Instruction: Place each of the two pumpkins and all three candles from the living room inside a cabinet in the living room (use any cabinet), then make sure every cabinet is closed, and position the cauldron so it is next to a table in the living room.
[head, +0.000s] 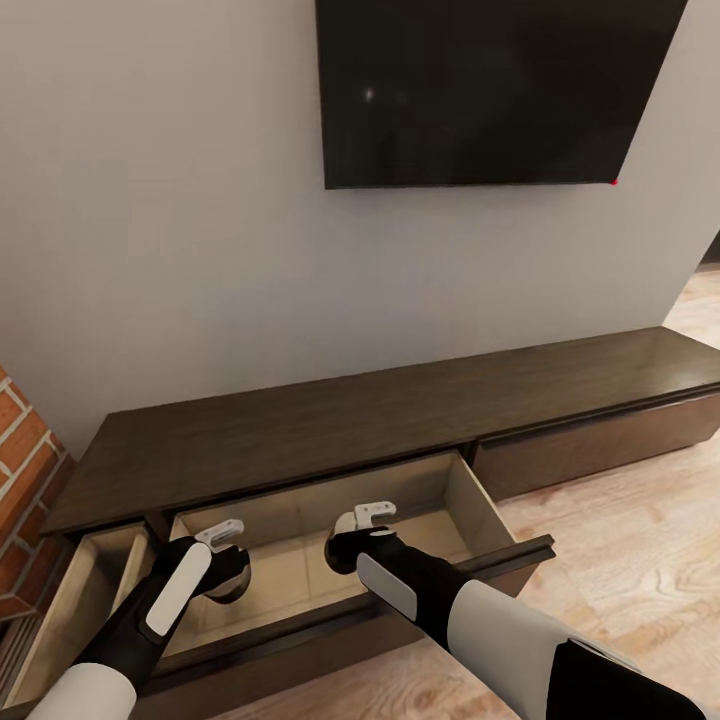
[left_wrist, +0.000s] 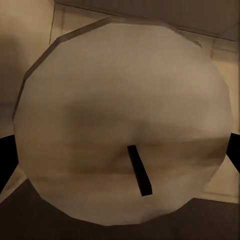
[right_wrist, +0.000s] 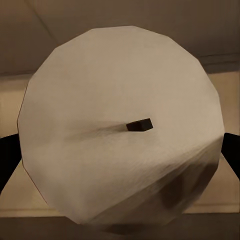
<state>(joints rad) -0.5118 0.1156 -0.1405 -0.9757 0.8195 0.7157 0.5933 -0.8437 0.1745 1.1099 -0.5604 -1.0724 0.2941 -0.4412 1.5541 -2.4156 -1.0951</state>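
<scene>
**Two candles, one in each gripper, hanging over the open middle drawer**

The candle in the left wrist view sits flat top towards the lens, dark wick just off centre, dark fingertips pressing at both edges, so those jaws are closed on its round sides; the candle in the right wrist view is pinched the same way, its axis running straight down into the drawer. Both sit right between their own jaws, pale drawer floor behind them. From the head view, the left gripper and right gripper reach down side by side into the pulled-out drawer of the cabinet, arms angled forward over its front edge. Release looks like the next call: candles are already above the beige floor, though how far above I cannot tell.
</scene>
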